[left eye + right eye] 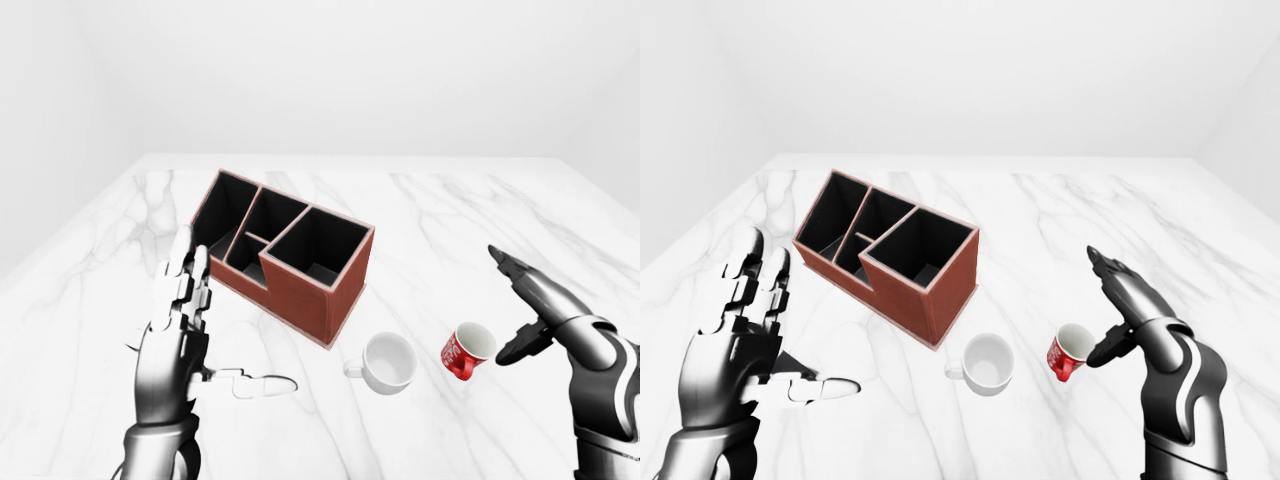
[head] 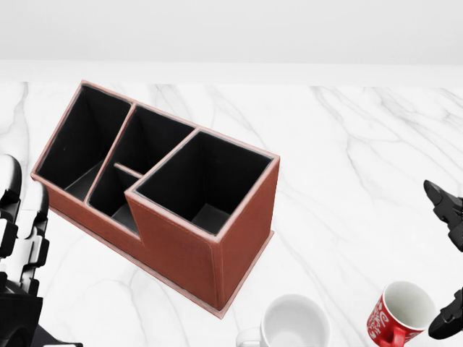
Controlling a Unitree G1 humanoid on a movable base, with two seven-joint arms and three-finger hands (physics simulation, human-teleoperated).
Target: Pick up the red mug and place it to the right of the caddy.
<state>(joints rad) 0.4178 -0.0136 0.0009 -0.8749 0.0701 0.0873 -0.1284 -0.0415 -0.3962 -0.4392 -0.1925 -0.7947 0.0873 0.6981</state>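
Where caddy (image 1: 285, 253) stands, white mug (image 1: 388, 361) nearby

White marble tabletop (image 1: 420, 210) with faint grey veining, filling the lower part of each view and narrowing toward a straight far edge. Beyond that edge, a plain white wall (image 1: 340, 70) spans the top of the eye views; a second white wall (image 1: 40, 120) meets it at a soft vertical corner on the left, and another wall (image 1: 1250, 100) closes the right side. Lighting is even and diffuse, casting only pale, soft shadows on the marble. No floor is visible.
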